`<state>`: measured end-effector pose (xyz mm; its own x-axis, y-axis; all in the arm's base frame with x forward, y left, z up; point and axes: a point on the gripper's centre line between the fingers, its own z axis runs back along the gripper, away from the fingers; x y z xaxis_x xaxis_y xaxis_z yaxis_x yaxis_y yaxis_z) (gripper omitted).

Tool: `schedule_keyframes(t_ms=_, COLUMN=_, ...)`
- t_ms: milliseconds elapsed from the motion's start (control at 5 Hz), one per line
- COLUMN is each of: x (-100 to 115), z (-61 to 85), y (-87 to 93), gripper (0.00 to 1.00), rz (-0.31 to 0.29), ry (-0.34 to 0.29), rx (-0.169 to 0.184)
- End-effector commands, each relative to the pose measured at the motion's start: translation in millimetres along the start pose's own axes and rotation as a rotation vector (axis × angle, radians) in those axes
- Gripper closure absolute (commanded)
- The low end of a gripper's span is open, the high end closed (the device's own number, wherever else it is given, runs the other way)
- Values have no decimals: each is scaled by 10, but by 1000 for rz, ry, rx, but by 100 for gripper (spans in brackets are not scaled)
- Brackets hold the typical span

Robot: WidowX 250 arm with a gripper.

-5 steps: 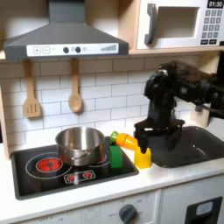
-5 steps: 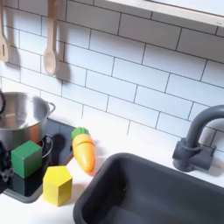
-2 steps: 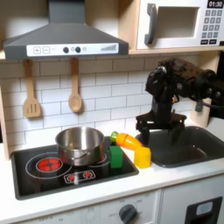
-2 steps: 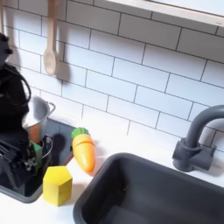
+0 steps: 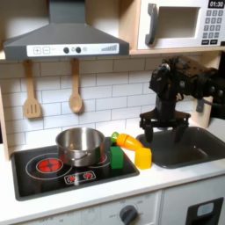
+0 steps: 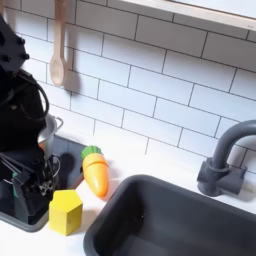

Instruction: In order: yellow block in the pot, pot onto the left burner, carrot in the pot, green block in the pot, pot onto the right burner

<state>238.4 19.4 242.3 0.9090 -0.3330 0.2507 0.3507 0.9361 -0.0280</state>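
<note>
Bench (image 5: 167, 180) carries the black cooktop (image 5: 53, 180); in the first exterior view the pot (image 5: 80, 145) is seen standing at the cooktop's back, between the two burners and overlapping the right burner (image 5: 88, 163), with the left burner (image 5: 48, 164) mostly bare. No block or carrot is seen in the pot, so step one is judged not yet done. The pincer (image 5: 163, 134) is held above the sink edge, jaws spread and nothing gripped, up and to the first exterior view's right of the yellow block (image 5: 141, 157); a clear gap is seen between them. The carrot (image 5: 126, 141) lies just behind the block, the green block (image 5: 116, 156) just beside the pot's wall. In the second exterior view the yellow block (image 6: 66, 212) is seen on the bench between the cooktop and the sink, near the carrot (image 6: 96, 170) but apart from it. For a clean pick, the pincer should be brought over the block's centre, lowered straight, and closed across flat faces; the carrot should be kept clear of the fingers, and the block lifted above the pot's rim before being carried across.
</note>
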Motion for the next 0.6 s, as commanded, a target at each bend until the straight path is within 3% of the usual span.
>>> schedule_keyframes(t_ms=0, x=-2, z=4, y=1, gripper=0, rz=0, ry=-1, rx=2)
schedule_keyframes(t_ms=200, x=-2, z=0, y=-1, gripper=0, rz=0, ry=1, rx=-1)
schedule_keyframes(t_ms=400, x=146, z=-86, y=207, gripper=0, rz=-149, ry=-26, rx=-10)
